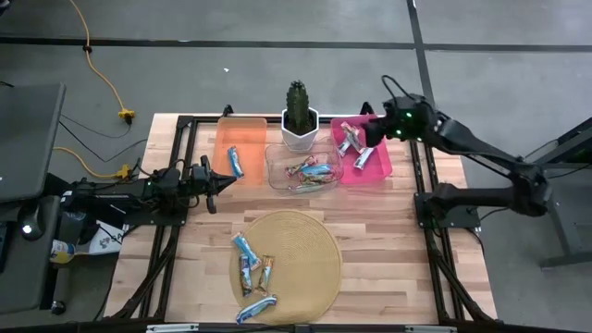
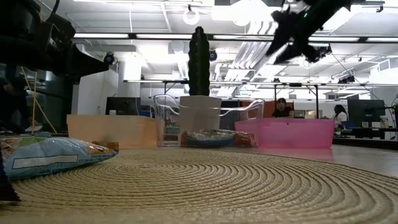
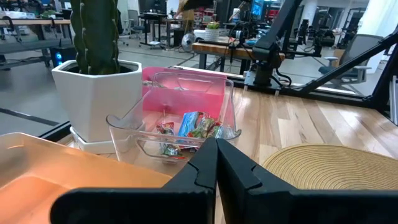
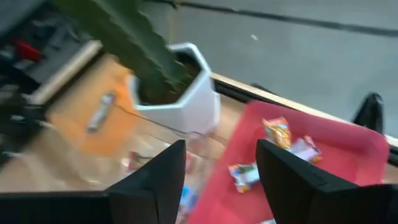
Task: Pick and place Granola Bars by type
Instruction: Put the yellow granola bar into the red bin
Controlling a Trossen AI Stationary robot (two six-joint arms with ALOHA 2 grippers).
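Observation:
Several foil-wrapped granola bars [image 1: 246, 248] lie on a round woven mat [image 1: 305, 250] at the table's near side. One blue bar [image 1: 235, 162] lies in the orange bin [image 1: 250, 134], several lie in the clear bin [image 1: 303, 169], and some [image 4: 278, 130] lie in the pink bin [image 1: 377, 168]. My right gripper [image 4: 221, 180] hangs open and empty above the pink bin, clear of it. Beside the orange bin's left side, my left gripper [image 3: 216, 168] stays level and shut with nothing in it.
A cactus in a white pot [image 1: 299, 116] stands just behind the clear bin, between the orange and pink bins. Dark frame rails [image 1: 421, 185] run along the table's sides. Bare wood [image 1: 388, 250] lies to the right of the mat.

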